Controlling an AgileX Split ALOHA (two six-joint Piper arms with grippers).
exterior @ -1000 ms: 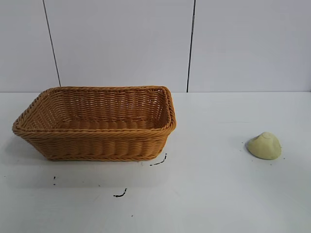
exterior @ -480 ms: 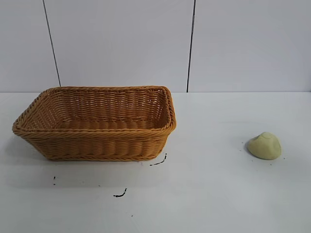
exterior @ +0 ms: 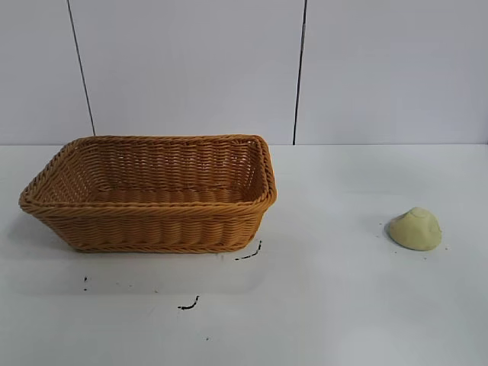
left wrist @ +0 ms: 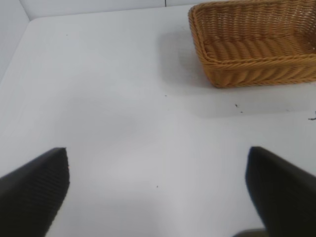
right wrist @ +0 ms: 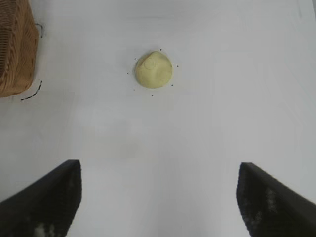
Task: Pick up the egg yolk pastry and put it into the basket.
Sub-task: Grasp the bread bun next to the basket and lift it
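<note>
The egg yolk pastry (exterior: 415,228), a pale yellow dome, lies on the white table at the right; the right wrist view shows the same pastry (right wrist: 153,70) alone on the tabletop. My right gripper (right wrist: 159,170) is open above the table, well short of the pastry, with nothing between its fingers. The orange-brown wicker basket (exterior: 152,221) stands at the left and looks empty. From the left wrist view, one corner of the basket (left wrist: 247,71) shows beyond my left gripper (left wrist: 157,153), which is open over bare table. Neither arm appears in the exterior view.
Small black marks (exterior: 188,305) dot the table in front of the basket. A white panelled wall (exterior: 297,69) closes the back. A wide stretch of bare white tabletop (exterior: 328,229) separates basket and pastry. One edge of the basket (right wrist: 15,54) shows in the right wrist view.
</note>
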